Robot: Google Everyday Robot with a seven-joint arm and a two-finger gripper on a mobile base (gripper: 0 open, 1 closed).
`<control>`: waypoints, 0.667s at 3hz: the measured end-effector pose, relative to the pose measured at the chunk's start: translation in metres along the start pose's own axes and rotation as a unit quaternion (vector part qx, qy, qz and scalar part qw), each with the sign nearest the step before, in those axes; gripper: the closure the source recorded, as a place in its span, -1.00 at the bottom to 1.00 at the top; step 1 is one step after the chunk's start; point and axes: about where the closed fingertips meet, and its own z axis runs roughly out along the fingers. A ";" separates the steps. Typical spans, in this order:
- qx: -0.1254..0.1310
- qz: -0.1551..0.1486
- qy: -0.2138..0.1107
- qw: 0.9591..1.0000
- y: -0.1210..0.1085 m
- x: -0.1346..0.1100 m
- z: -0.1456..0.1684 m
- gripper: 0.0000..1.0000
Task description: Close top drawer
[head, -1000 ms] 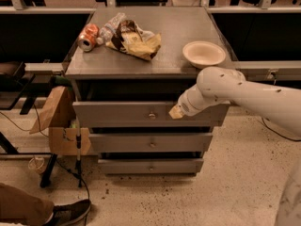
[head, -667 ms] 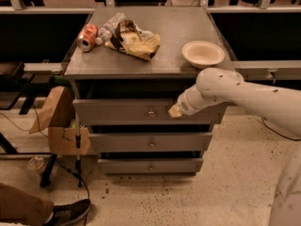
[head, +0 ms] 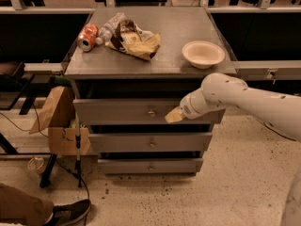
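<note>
Hardly any shift: hand [head: 173, 117] against grey top drawer [head: 117, 112], ajar.

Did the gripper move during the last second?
Yes, slightly: its fingers opened. The gripper stays at the front of the top drawer, just right of the knob, as before.

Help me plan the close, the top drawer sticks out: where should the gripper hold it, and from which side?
Probably no grasp needed: press the flat front panel of the top drawer beside its small centre knob, coming straight from the front. The panel is wide and flat, facing outward. The gripper is at that panel, close to the knob.
</note>
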 end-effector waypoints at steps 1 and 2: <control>-0.021 0.000 -0.011 1.000 0.013 0.013 -0.009 -1.00; -0.034 0.006 -0.033 0.999 0.024 0.028 -0.018 -1.00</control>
